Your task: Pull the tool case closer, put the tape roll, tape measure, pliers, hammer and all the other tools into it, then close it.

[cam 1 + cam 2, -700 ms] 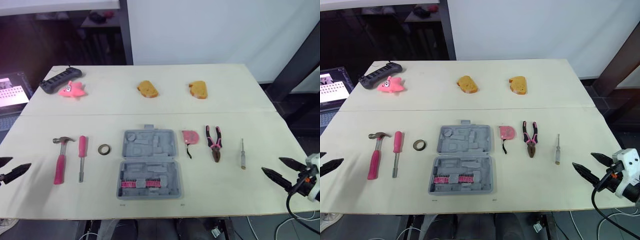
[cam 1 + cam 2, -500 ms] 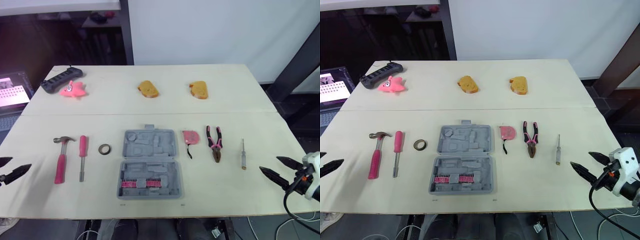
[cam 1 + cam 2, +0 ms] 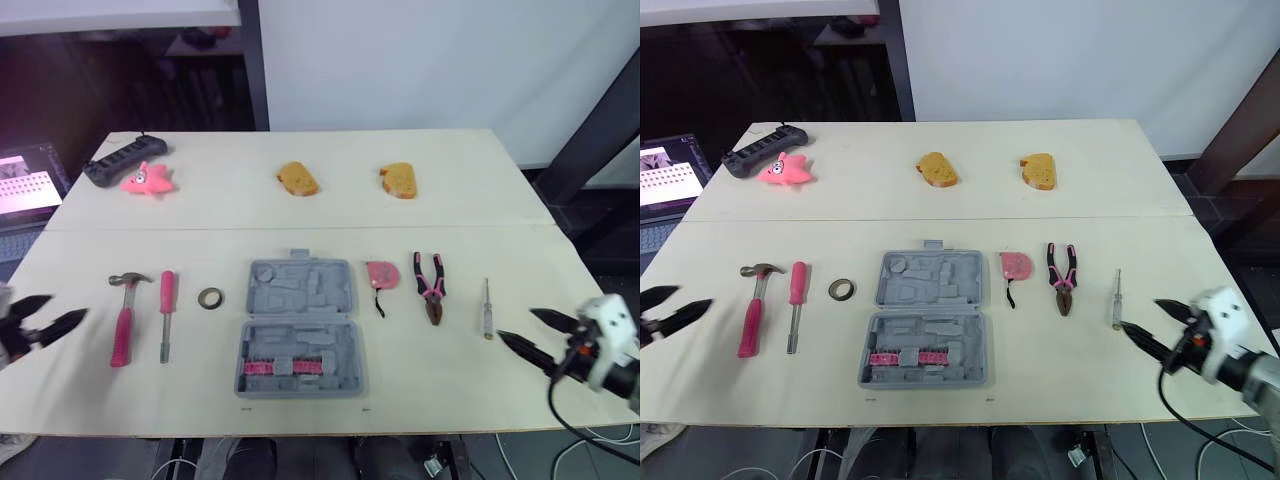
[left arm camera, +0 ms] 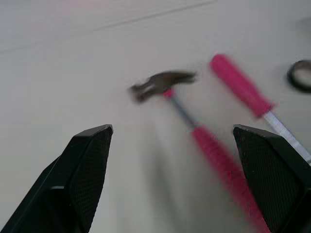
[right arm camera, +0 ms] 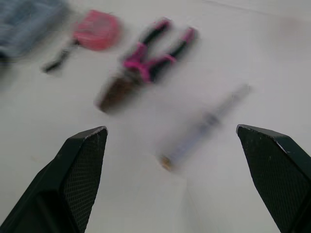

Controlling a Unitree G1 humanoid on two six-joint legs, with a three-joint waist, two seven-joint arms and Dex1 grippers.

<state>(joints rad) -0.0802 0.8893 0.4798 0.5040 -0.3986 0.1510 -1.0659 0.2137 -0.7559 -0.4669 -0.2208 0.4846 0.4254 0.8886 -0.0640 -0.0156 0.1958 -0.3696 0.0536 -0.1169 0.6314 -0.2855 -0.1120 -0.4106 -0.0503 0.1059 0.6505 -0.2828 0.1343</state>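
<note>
The grey tool case (image 3: 330, 300) lies open mid-table, a pink-banded part in its near half. Left of it lie the tape roll (image 3: 210, 297), a pink screwdriver (image 3: 165, 310) and the pink-handled hammer (image 3: 122, 320). To the case's right are the pink tape measure (image 3: 381, 274), the pliers (image 3: 430, 285) and a slim grey screwdriver (image 3: 487, 308). My left gripper (image 3: 68, 306) is open, just left of the hammer (image 4: 194, 126). My right gripper (image 3: 515, 323) is open, just right of the slim screwdriver (image 5: 209, 121), with the pliers (image 5: 146, 63) beyond it.
At the back of the table sit a black power strip (image 3: 122, 160), a pink star toy (image 3: 148, 180) and two bread-like pieces (image 3: 297, 178) (image 3: 398, 180). A laptop screen (image 3: 25, 180) stands off the table's left side. The front edge runs well clear of both grippers.
My left gripper has moved right, toward the hammer. My right gripper has moved left, toward the slim screwdriver. Both stay open, and the tools have not moved.
</note>
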